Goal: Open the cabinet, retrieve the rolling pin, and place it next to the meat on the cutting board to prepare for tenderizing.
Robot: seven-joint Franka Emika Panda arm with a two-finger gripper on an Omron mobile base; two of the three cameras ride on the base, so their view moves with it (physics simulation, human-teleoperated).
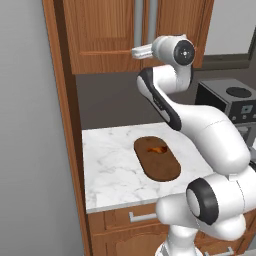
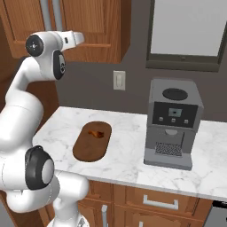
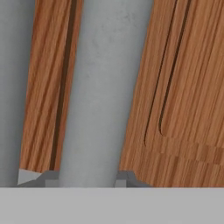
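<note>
Two light grey fingers [image 3: 123, 177] closed on a vertical silver bar handle [image 3: 98, 87] of the reddish-brown panelled wooden wall cabinet [image 3: 183, 87], handle running between them, one finger against each side.

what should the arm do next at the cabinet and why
Probably pull straight back to swing the door open: in the hand view the pincer sits shut on the silver bar handle, and the cabinet doors look shut, with the meat waiting on the cutting board.
</note>
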